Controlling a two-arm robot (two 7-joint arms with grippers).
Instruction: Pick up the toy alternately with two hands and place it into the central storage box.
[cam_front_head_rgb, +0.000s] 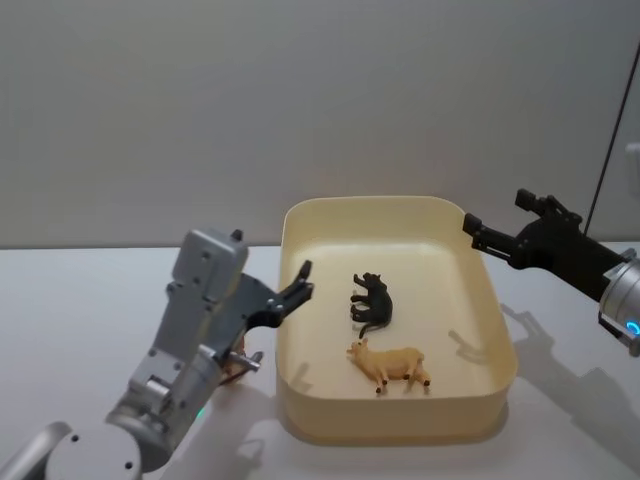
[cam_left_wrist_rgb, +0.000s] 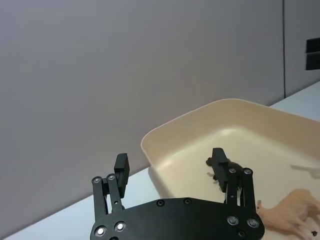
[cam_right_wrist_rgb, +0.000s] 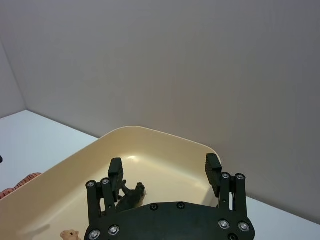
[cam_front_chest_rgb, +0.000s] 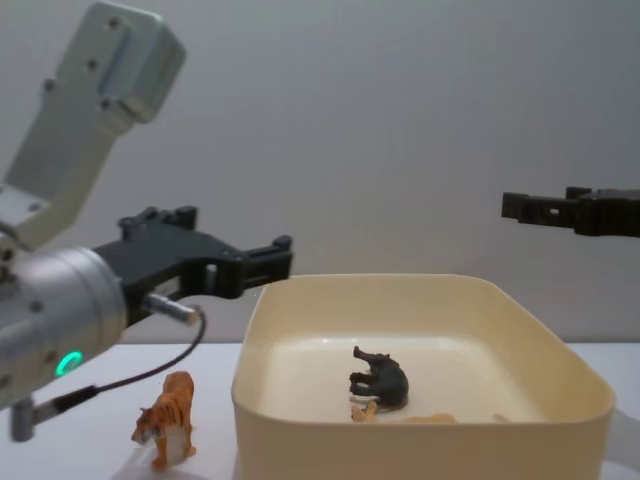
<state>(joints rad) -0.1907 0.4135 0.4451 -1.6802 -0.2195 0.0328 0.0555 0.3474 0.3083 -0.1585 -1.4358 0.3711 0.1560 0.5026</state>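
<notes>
Left hand (cam_left_wrist_rgb: 169, 160), fingers apart and empty, is hovering over the left wall of the storage box (cam_front_head_rgb: 400, 204), apparently poised for the tiger (cam_front_chest_rgb: 168, 418) standing on the surface (cam_front_head_rgb: 80, 300) just outside. Right hand (cam_right_wrist_rgb: 164, 164), likewise spread and empty, is hanging above the far right corner. A black toy (cam_front_head_rgb: 372, 300) and a tan toy (cam_front_head_rgb: 390, 365) are lying inside.

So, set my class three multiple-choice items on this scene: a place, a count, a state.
1. Where is the tiger figure?
A) in the cream tub
B) on the table, robot's left of the tub
C) held in the air

2. How many animal figures lie in the tub?
A) one
B) two
C) four

3. The left gripper and right gripper are:
A) both open and empty
B) both shut
C) each holding a toy

Answers: 1 B, it stands outside the tub; 2 B, a black figure and a tan figure; 3 A, fingers spread with nothing between.
</notes>
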